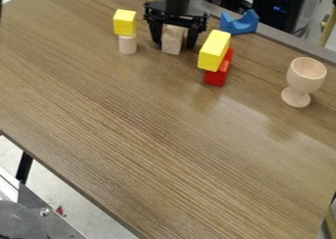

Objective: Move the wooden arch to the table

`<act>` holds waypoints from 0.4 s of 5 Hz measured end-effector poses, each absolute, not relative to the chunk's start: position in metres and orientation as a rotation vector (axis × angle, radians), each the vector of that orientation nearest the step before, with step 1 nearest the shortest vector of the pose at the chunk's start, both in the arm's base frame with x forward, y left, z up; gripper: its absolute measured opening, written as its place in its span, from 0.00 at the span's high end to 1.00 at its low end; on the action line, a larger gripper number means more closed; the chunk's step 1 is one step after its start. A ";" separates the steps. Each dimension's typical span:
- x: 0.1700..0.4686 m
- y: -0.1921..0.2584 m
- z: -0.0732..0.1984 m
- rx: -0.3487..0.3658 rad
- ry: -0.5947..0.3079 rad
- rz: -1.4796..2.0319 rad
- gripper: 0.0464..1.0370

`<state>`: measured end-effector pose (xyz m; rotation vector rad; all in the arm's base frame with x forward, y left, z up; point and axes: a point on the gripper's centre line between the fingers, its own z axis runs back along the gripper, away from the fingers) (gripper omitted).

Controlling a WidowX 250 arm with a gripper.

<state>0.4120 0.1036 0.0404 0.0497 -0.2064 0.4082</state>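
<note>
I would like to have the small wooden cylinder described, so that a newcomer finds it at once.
On the wood-grained table, look toward the far edge, where the black gripper hangs. Just left of it in the picture, the pale cylinder stands upright beneath a yellow block. Its rounded side distinguishes it from the angular wooden block at the gripper.

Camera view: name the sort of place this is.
Probably a robotics lab or test bench: a black gripper hangs over a wood-grain table that holds toy blocks, with dark, blue-lit electronics behind.
</note>
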 end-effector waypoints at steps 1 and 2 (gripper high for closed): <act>0.405 0.101 0.061 0.043 -0.253 0.416 0.04; 0.393 0.102 0.081 0.074 -0.287 0.415 0.04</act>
